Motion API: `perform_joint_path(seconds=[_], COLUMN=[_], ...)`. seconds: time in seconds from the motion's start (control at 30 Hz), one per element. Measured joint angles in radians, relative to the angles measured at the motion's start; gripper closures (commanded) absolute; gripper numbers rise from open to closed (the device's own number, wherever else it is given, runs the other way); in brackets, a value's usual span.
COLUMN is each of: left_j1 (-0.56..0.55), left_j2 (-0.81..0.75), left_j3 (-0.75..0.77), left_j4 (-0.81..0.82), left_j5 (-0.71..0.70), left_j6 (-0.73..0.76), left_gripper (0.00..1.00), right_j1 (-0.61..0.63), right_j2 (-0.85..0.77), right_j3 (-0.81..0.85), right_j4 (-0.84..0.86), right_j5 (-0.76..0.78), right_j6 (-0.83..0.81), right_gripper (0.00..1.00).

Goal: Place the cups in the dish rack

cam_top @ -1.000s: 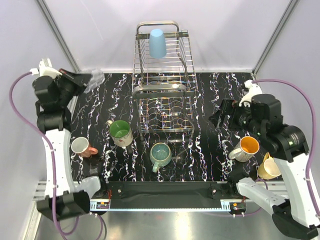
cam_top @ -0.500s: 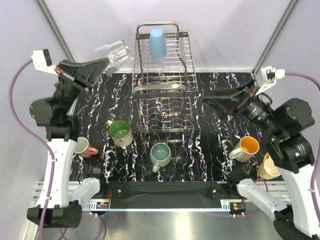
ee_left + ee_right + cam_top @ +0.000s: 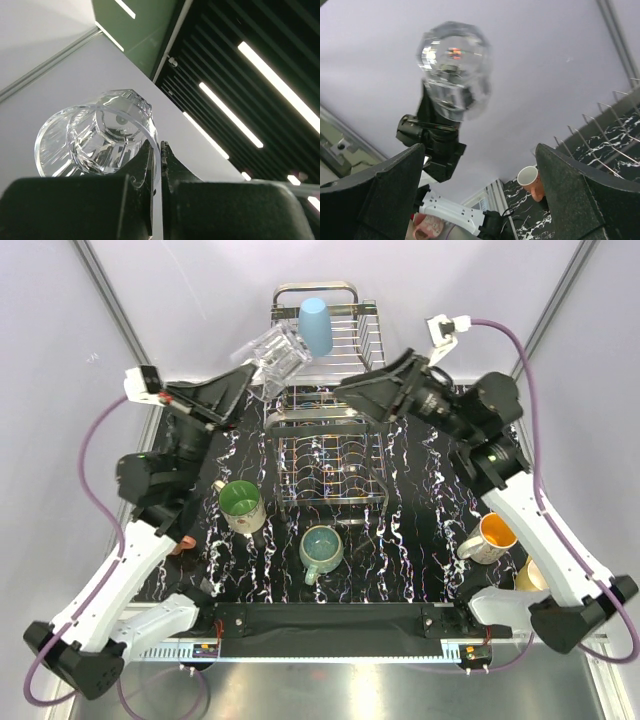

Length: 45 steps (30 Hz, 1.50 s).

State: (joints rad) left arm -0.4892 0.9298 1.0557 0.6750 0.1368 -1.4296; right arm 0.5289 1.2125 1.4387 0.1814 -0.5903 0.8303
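My left gripper (image 3: 248, 377) is shut on the rim of the clear glass (image 3: 273, 353) and holds it tilted in the air at the upper left corner of the dish rack (image 3: 340, 455). In the left wrist view the fingers (image 3: 159, 150) pinch the glass wall (image 3: 95, 137). My right gripper (image 3: 346, 393) is open and empty above the rack, pointing at the glass (image 3: 454, 65). A light blue tumbler (image 3: 313, 326) stands upside down in the upper shelf. On the table are a cream mug with a green inside (image 3: 241, 503), a teal mug (image 3: 322, 548) and a yellow-orange mug (image 3: 493, 536).
A salmon-pink cup (image 3: 532, 181) stands at the table's left, mostly hidden behind the left arm in the top view. A pale yellow cup (image 3: 526, 577) sits at the right edge behind the right arm. White walls and metal posts enclose the table.
Both arms rose and swung toward the rack. The left gripper carried the clear glass right, up to the rack's upper left corner. The right gripper moved left over the rack.
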Motion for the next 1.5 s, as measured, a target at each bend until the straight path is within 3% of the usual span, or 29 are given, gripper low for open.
perform_joint_path(seconds=[0.2,0.47,1.1,1.2,1.23,1.27,1.33,1.37,1.4,1.43,1.47,1.5], left_j1=[-0.128,-0.2,-0.346,-0.356,-0.356,-0.357,-0.358,-0.36,-0.361,-0.36,-0.361,-0.361], left_j2=[0.04,0.078,0.113,0.117,0.119,0.121,0.126,0.129,0.13,0.132,0.132,0.132], left_j3=[-0.068,-0.098,-0.101,-0.101,-0.101,-0.101,-0.101,-0.101,-0.101,-0.101,-0.102,-0.104], left_j4=[-0.002,0.106,0.21,0.21,0.211,0.213,0.225,0.235,0.238,0.241,0.243,0.245], left_j5=[-0.162,-0.248,-0.281,-0.285,-0.287,-0.289,-0.29,-0.291,-0.294,-0.293,-0.292,-0.291], left_j6=[-0.012,-0.033,0.007,0.007,0.007,0.007,0.003,-0.001,-0.001,-0.001,0.003,0.003], left_gripper=[1.0,1.0,1.0,1.0,1.0,1.0,0.98,0.92,0.82,0.65,0.4,0.28], right_j1=[0.083,0.093,0.102,0.103,0.104,0.106,0.106,0.106,0.106,0.106,0.108,0.108], right_j2=[0.048,0.07,0.106,0.107,0.107,0.107,0.108,0.109,0.111,0.112,0.112,0.113], right_j3=[0.071,0.095,0.128,0.128,0.128,0.129,0.129,0.129,0.131,0.134,0.136,0.139], right_j4=[0.005,0.027,0.0,0.003,0.009,0.01,0.017,0.018,0.024,0.023,0.021,0.014], right_j5=[-0.002,0.005,0.077,0.077,0.076,0.077,0.078,0.078,0.076,0.077,0.077,0.078], right_j6=[-0.061,-0.085,-0.118,-0.117,-0.116,-0.116,-0.126,-0.129,-0.127,-0.127,-0.128,-0.129], right_gripper=[0.0,0.0,0.01,0.13,0.25,0.25,0.58,0.74,0.96,1.0,1.0,1.0])
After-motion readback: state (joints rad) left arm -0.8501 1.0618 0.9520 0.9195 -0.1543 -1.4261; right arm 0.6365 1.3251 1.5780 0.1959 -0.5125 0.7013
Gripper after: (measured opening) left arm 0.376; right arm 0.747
